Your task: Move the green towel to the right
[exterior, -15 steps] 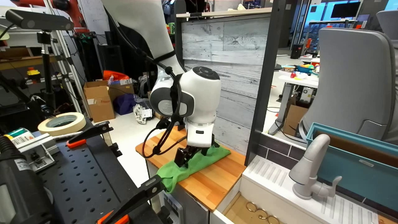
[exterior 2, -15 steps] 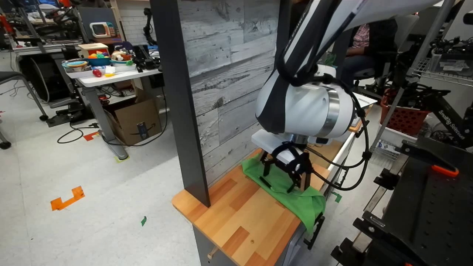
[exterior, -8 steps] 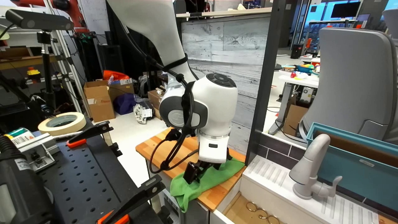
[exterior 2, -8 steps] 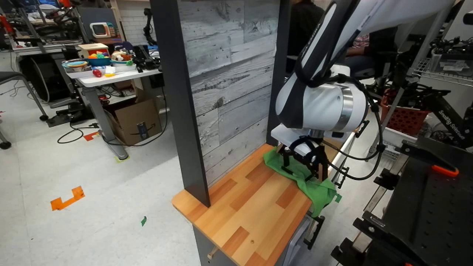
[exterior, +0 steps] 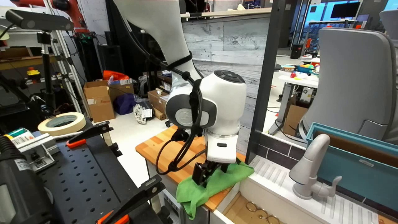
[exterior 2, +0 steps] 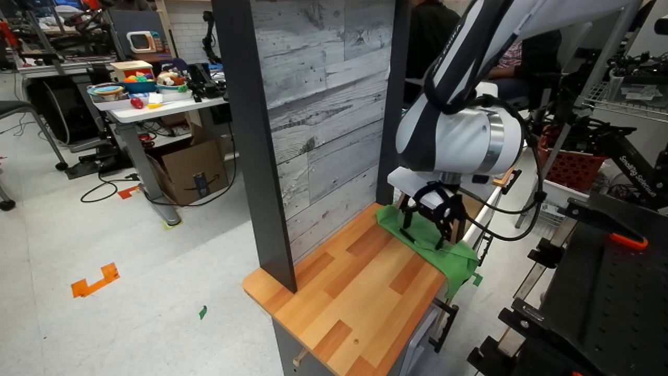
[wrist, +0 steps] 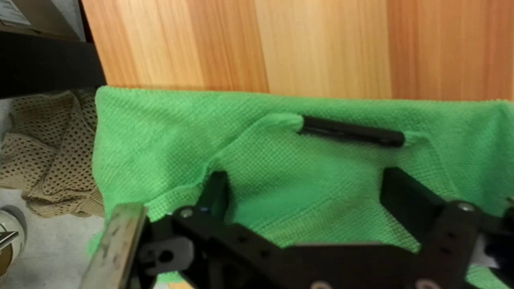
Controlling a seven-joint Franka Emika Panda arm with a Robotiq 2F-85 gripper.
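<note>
White and thick-jointed, a robot arm [exterior: 228, 102] bends down beside a grey plank panel [exterior 2: 323, 115] in both exterior views. Below it, a wooden tabletop [exterior 2: 339, 303] in light and dark strips adjoins a white sink [exterior: 267, 175]. Across the tabletop's sink end lies the green towel [exterior: 217, 184], one end hanging over the edge. Above it the gripper [wrist: 307, 180] points down, its two fingers [wrist: 409, 198] spread wide, tips at the cloth; whether they press on it, I cannot tell. Near the fingertips, a short black bar [wrist: 351, 131] shows against the towel in the wrist view.
</note>
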